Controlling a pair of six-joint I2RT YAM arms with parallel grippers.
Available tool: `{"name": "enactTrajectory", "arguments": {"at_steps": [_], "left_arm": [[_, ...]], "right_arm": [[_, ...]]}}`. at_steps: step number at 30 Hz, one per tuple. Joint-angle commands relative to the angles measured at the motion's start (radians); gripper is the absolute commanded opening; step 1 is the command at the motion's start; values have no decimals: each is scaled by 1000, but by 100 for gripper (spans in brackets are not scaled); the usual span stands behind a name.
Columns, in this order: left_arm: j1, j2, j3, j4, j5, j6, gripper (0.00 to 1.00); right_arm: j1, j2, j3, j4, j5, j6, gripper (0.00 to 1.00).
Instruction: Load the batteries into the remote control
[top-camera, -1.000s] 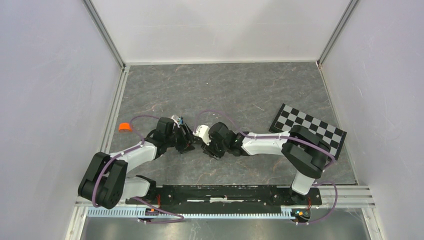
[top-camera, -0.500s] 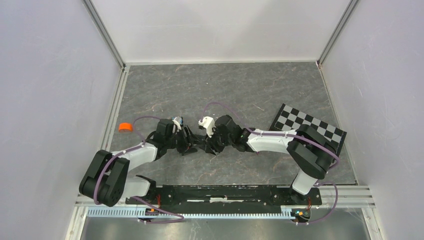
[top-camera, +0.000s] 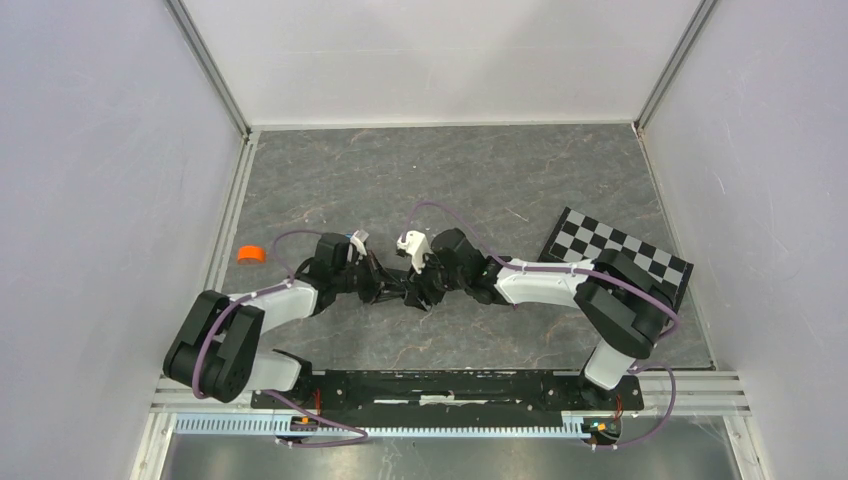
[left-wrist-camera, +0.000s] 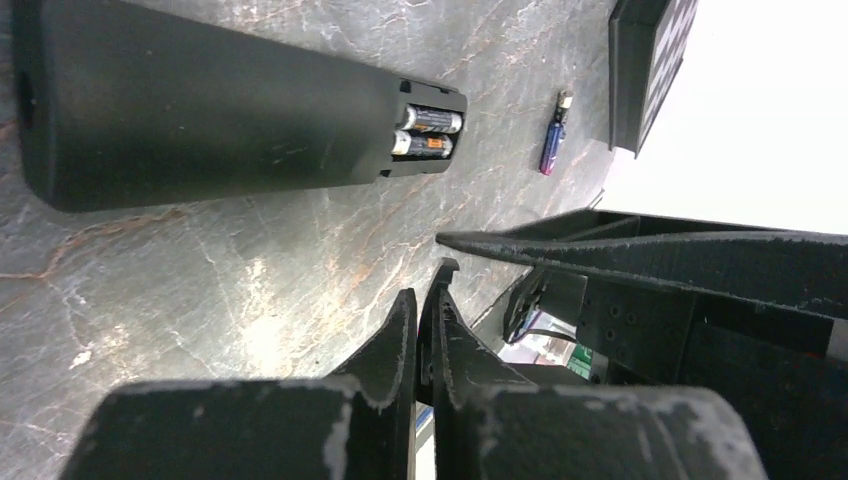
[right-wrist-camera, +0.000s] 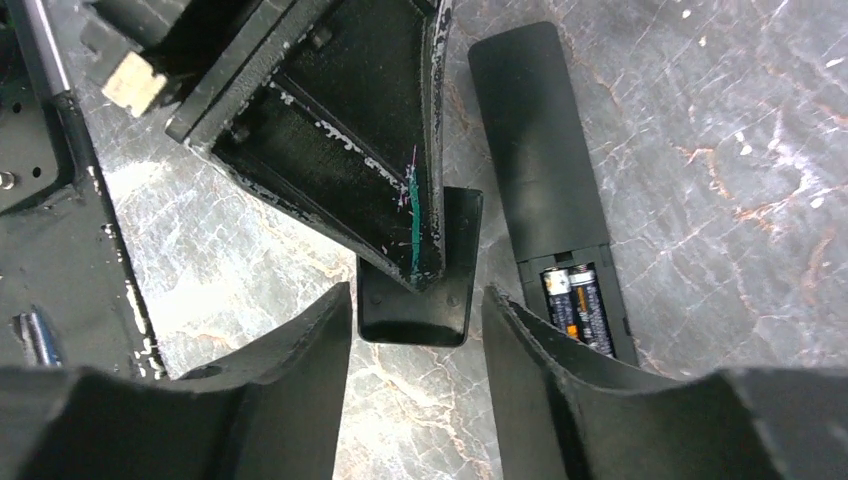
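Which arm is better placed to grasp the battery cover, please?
The right gripper: its jaws stand open either side of the cover, beside the remote. The left gripper is shut, tips holding the cover.

The closed left tool (right-wrist-camera: 422, 265) and the right tool (right-wrist-camera: 417, 295) crowd tip to tip around a black lid (right-wrist-camera: 415, 320) in the left one's grip. Beyond them the counter (top-camera: 440, 170) lies open. A checkered board (top-camera: 615, 255) blocks the right side, and a small orange object (top-camera: 250, 253) sits at the left.

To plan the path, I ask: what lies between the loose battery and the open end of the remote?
Nothing: in the left wrist view, only bare table separates the loose battery from the remote, whose bay already holds two cells.
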Motion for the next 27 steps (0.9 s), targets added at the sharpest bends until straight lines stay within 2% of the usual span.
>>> {"name": "enactTrajectory", "arguments": {"at_steps": [1, 3, 9, 17, 20, 24, 27], "left_arm": [[12, -12, 73, -62, 31, -17, 2], [15, -35, 120, -133, 30, -19, 2], [41, -82, 252, -348, 9, -48, 2], [93, -126, 357, -485, 53, -230, 2], [99, -128, 400, -534, 108, -281, 2], [101, -169, 422, -544, 143, -369, 2], [101, -197, 423, -563, 162, -406, 3]], "right_arm": [[-3, -72, -20, 73, 27, -47, 63], [-5, -119, -32, 65, 72, -87, 72], [-5, -304, -74, 56, 162, -247, 87], [-4, -490, -145, 151, 245, -395, 86], [-3, -552, -209, 278, 191, -451, 85], [1, -619, -352, 546, 72, -576, 80], [6, -609, -374, 587, -2, -666, 77]]}}
